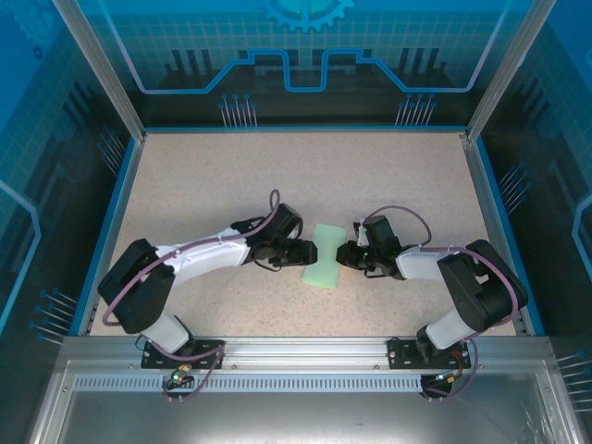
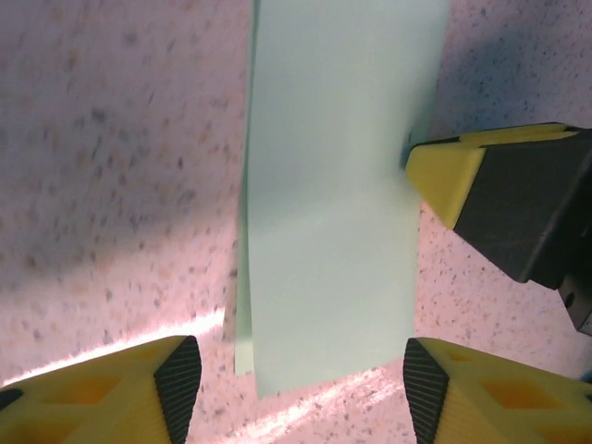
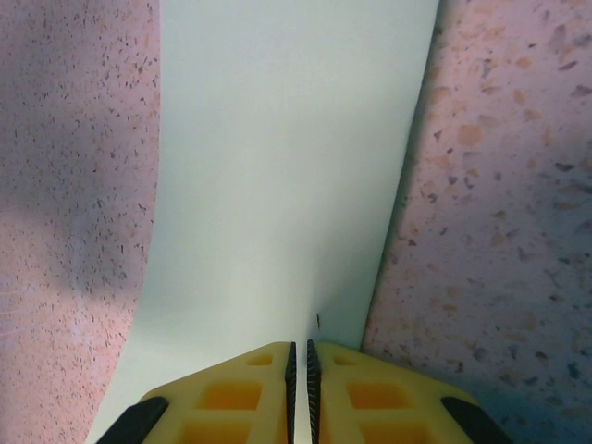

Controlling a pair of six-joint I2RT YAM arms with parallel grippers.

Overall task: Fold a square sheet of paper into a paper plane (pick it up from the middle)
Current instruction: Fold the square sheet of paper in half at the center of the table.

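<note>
right gripper point(image 3: 298, 359) has its yellow fingers pinched shut on one long edge of the green paper point(image 1: 326, 255), with barely a slit between them. left gripper point(image 2: 302, 370) is spread wide open, and one end of the paper lies on the table below it, not clamped by anything. the paper is folded into a long narrow strip, with layers peeking out along one edge. it's lying flat on the speckled tabletop point(image 1: 231, 176), about the middle and a touch toward the near edge. the two grippers face each other across it, left one on its left side, right one on its right.
</note>
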